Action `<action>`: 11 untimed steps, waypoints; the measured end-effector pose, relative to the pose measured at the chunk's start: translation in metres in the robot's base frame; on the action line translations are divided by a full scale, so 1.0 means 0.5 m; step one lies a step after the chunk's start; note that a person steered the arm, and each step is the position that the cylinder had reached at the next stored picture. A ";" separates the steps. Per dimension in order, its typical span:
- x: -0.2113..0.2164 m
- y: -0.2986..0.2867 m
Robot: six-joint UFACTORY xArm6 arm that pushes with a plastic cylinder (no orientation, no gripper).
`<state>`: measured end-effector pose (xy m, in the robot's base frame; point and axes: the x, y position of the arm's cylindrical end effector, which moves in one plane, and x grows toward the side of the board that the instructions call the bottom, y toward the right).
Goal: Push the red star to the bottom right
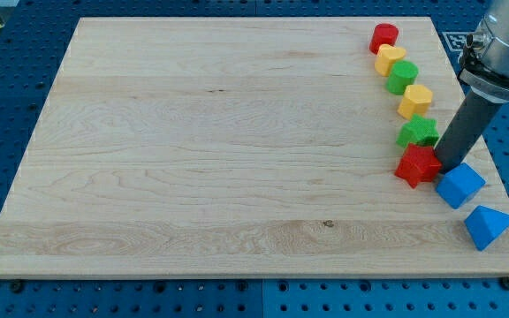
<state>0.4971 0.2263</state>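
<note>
The red star (pixel 416 165) lies near the view's right edge of the wooden board (pixel 219 141), a little below the middle. My tip (pixel 446 167) stands right at the star's right side, touching or nearly touching it. A blue cube (pixel 459 185) sits just below and right of my tip. A blue triangular block (pixel 487 226) lies near the board's bottom right corner. A green star (pixel 419 132) touches the red star from above.
A line of blocks runs up the view's right side: a yellow block (pixel 415 101), a green block (pixel 403 77), another yellow block (pixel 390 58) and a red cylinder (pixel 383 38). The arm's grey body (pixel 506 44) hangs over the board's right edge.
</note>
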 end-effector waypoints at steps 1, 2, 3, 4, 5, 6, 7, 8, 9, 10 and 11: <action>0.014 0.008; 0.013 0.037; -0.017 0.042; -0.062 0.022; -0.087 -0.025; -0.083 -0.057; -0.047 -0.057; -0.005 -0.057; 0.028 -0.057; 0.050 -0.062; 0.057 -0.087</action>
<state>0.5258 0.1828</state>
